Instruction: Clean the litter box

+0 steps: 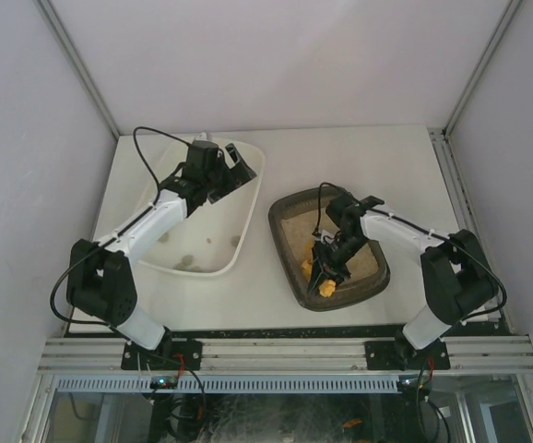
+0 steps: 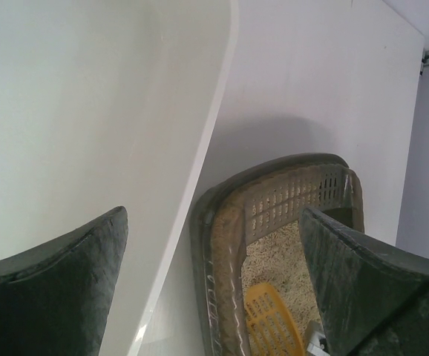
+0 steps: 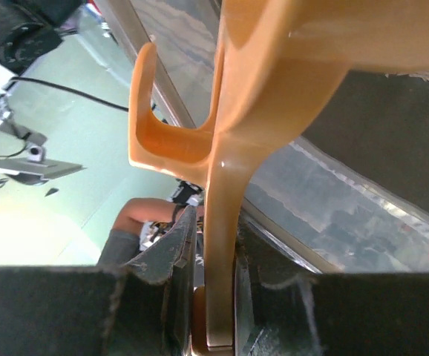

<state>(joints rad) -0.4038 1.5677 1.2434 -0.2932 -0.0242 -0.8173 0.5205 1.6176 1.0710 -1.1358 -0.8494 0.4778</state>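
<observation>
While the right gripper (image 1: 327, 270) hangs over the litter box (image 1: 283, 242), its jaws pinch the flat handle of an orange scoop (image 1: 325, 289). The right wrist view shows that handle (image 3: 222, 222) squeezed between the two dark fingers. The scoop's slotted head (image 2: 270, 319) sits in the pale litter. On the tabletop (image 1: 359, 157), the dark box lies right of the middle, toward the near edge. It is just beside a white tub (image 1: 251, 208) that takes up the left half. Over the tub's far right corner, the left gripper (image 1: 239, 164) has its jaws spread wide, gripping nothing.
</observation>
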